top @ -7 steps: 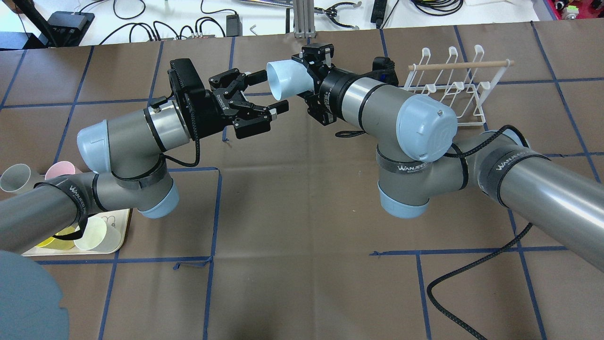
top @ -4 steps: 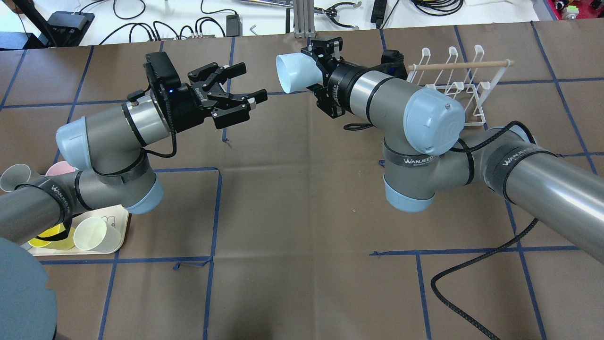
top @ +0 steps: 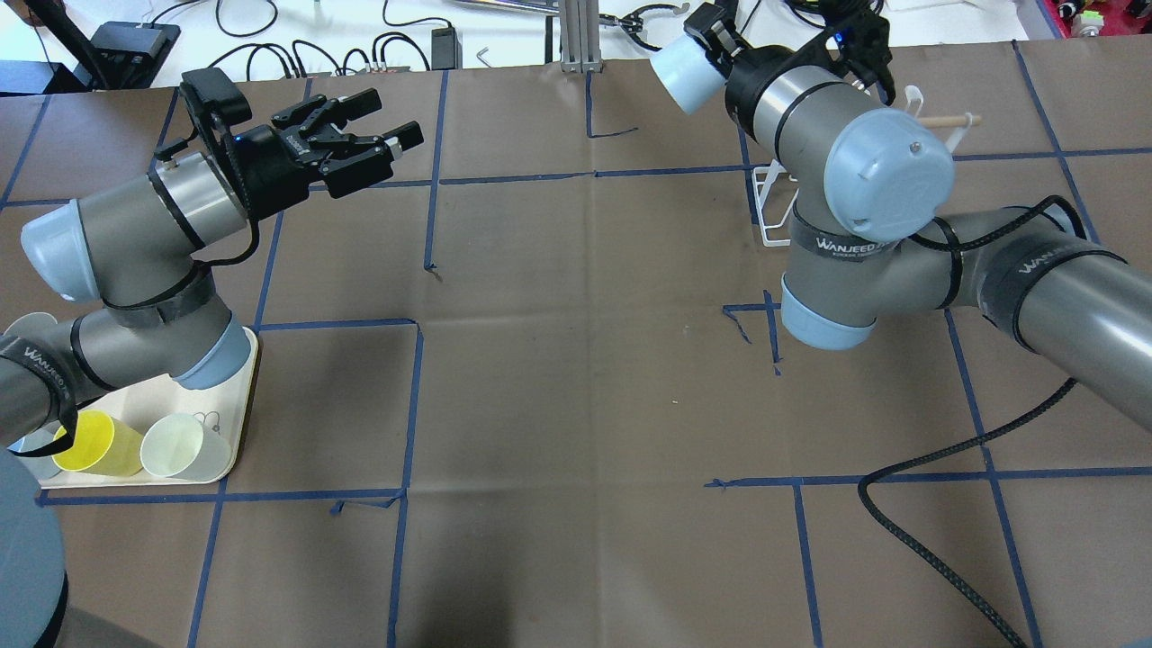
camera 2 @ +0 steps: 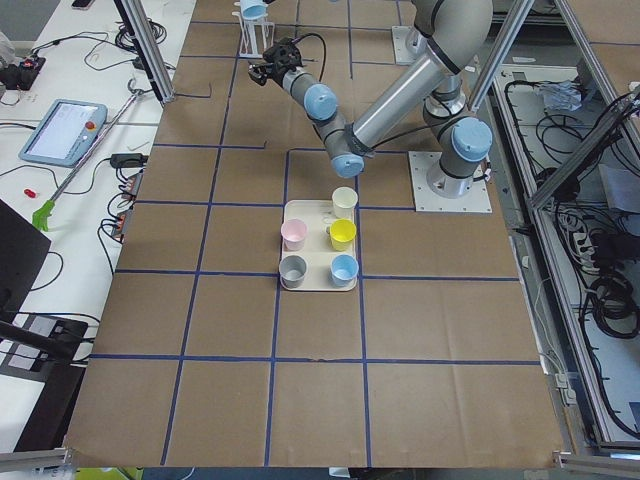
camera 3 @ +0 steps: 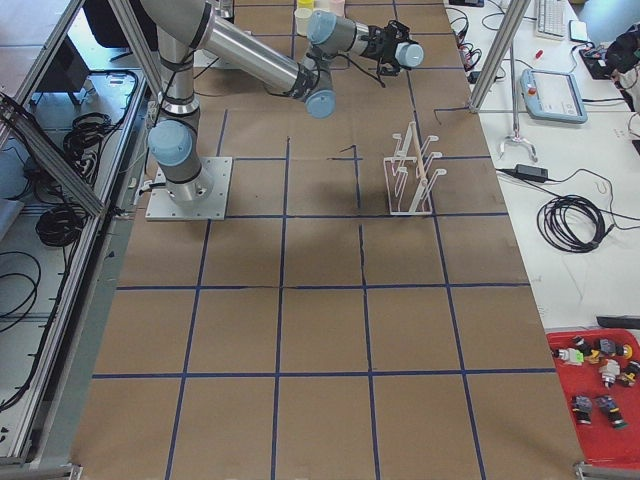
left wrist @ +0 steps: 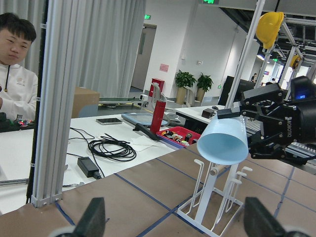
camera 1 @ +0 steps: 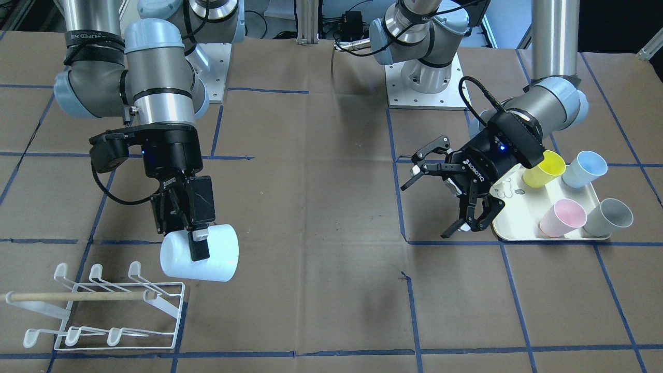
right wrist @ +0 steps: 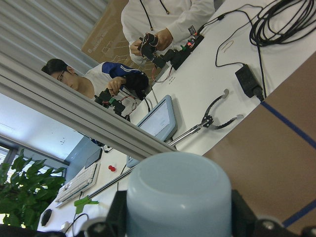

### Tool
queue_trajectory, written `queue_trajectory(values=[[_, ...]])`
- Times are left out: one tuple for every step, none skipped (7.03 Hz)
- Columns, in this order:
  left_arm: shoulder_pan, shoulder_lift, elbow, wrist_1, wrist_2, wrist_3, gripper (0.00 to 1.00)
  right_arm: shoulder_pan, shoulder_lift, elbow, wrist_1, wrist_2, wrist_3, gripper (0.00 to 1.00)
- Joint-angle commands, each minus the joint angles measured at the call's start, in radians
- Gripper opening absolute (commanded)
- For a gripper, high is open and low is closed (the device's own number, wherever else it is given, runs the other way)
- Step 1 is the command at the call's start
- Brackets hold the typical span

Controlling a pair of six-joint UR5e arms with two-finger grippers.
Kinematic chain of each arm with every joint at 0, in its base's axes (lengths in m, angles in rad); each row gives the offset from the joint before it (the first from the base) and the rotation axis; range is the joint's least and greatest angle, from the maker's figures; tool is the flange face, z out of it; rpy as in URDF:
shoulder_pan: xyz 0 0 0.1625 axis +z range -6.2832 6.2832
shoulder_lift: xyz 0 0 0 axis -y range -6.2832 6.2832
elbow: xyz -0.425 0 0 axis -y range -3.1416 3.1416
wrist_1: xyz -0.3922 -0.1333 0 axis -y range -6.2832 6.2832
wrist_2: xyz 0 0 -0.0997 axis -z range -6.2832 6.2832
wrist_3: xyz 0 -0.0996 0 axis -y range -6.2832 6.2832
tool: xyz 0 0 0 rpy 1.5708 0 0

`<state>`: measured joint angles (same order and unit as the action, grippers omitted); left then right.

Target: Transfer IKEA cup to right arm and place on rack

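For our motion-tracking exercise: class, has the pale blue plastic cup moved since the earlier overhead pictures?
Yes. Overhead, the pale blue plastic cup has shifted right and toward the far edge, closer to the white wire rack.

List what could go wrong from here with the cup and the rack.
1. The right gripper holds the cup sideways; turning it mouth-down for a prong might let it slip.
2. The cup hangs near the rack; a misaligned approach could snag the dowel or shove the light wire frame.
3. The loose black cable under the right arm could catch as the arm swings.
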<state>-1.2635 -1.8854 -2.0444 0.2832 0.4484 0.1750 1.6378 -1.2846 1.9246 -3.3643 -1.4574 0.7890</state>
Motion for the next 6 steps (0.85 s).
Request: queue_trajectory(values=[[-0.058,0.108,0.080,-0.331,0.264,0.003,0.99,-0.056,0.043,-0.032,-0.013,-0.029,-0.242,0.21],[-0.098,0.150,0.152,-0.551,0.444,0.003,0.99,-0.087,0.051,-0.047,-0.029,-0.029,-0.369,0.21],[-0.135,0.164,0.250,-0.746,0.569,0.003,0.99,-0.123,0.080,-0.055,-0.058,-0.028,-0.483,0.21],[-0.184,0.169,0.347,-0.948,0.713,0.001,0.99,-0.156,0.126,-0.073,-0.129,-0.020,-0.576,0.21],[-0.235,0.169,0.446,-1.174,0.866,-0.002,0.99,-0.171,0.177,-0.091,-0.176,-0.017,-0.671,0.21],[-0.278,0.170,0.549,-1.436,0.992,-0.009,0.99,-0.171,0.207,-0.104,-0.228,-0.018,-0.753,0.21]])
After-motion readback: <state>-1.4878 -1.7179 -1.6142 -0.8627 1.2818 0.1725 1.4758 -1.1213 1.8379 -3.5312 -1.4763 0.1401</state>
